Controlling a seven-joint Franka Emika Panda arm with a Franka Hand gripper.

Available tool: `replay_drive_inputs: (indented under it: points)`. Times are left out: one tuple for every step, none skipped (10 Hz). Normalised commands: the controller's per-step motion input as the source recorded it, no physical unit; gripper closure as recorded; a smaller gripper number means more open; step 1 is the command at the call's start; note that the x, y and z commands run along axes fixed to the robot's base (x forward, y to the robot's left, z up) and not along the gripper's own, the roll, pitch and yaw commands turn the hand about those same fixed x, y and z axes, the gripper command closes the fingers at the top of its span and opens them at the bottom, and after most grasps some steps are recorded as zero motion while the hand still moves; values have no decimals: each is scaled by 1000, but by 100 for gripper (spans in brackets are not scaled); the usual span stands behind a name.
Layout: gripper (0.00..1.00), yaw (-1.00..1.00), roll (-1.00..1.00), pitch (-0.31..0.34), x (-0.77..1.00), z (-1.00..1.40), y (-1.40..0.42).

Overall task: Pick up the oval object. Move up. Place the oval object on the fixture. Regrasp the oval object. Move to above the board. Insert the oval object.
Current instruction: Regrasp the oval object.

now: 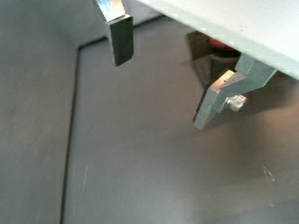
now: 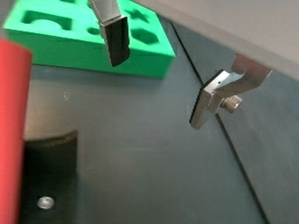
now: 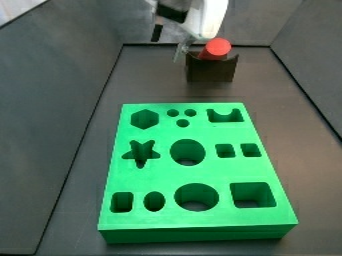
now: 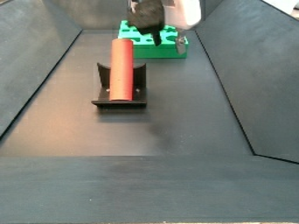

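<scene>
Green board [image 3: 198, 172] lies nearest in a side view, flat on the dark floor [image 3: 80, 150], its cut-outs vacant. Beyond the board stands the fixture [image 3: 211, 69], clear of the board's far edge. Oval object [image 4: 121, 66] stands upright in the fixture's notch, rising well above it. Pincer [image 2: 158, 79] hangs above the floor between fixture and board, fingers [image 2: 114, 39] spread apart, gripping nothing and touching neither the oval object nor the board.
</scene>
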Motion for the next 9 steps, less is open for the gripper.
replay_drive_inputs:
  points:
    - [0, -1000, 660, -357, -43, -2, -10]
    - [0, -1000, 637, -365, -42, -4, -9]
    - [0, -1000, 613, -357, -36, -11, -9]
    - [0, -1000, 596, -343, -35, -9, -9]
    - [0, -1000, 577, -317, -37, -10, -7]
    - [0, -1000, 558, -275, -34, -13, -6]
    - [0, -999, 538, -212, -31, -16, -3]
    - [0, -779, 399, -98, -32, -15, -1]
    - [0, -502, 227, 42, -30, -10, 2]
